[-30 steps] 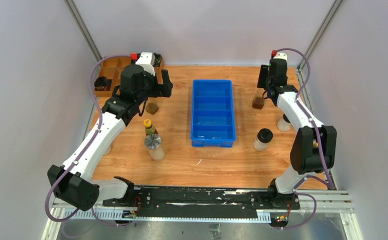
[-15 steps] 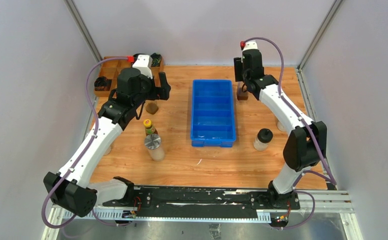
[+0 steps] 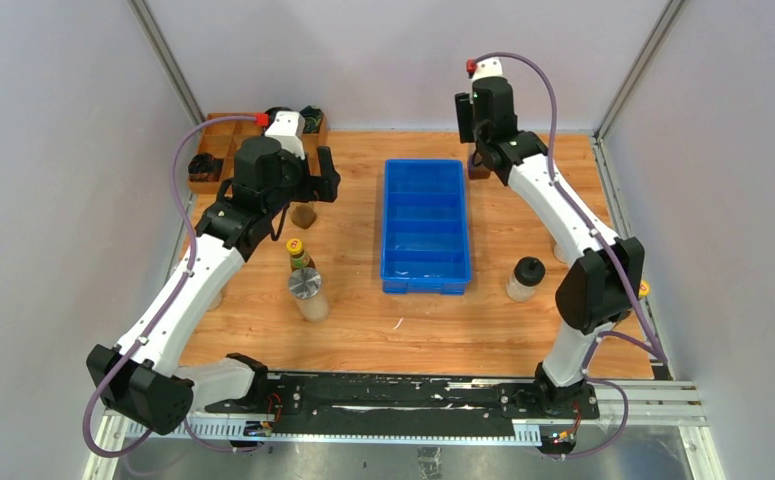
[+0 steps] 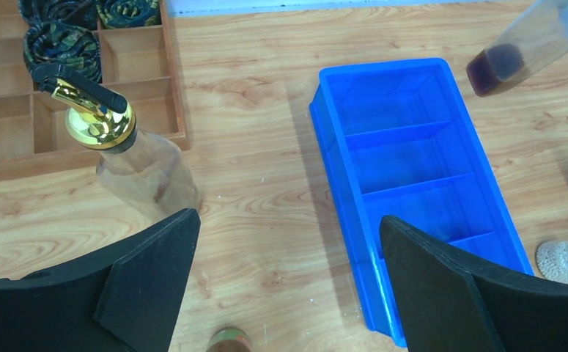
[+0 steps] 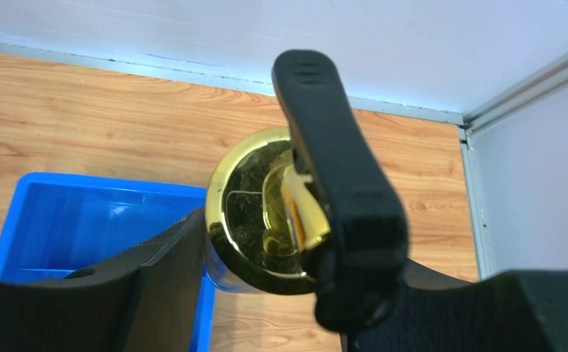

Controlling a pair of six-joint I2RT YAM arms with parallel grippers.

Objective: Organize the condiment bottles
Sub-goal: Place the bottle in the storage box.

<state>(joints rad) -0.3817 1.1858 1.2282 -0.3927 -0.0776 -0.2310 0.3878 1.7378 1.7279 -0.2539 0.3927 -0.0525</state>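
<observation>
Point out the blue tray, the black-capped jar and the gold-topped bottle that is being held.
Blue tray (image 3: pixel 423 287), top view, on its near wall.
Black-capped jar (image 3: pixel 528 270), top view, on its black cap.
Gold-topped bottle (image 5: pixel 244 213), right wrist view, on its round gold top.

Wood table (image 3: pixel 363 330) w/ pale grey walls (image 3: pixel 393 60), metal corner posts (image 3: pixel 168 62).
</observation>
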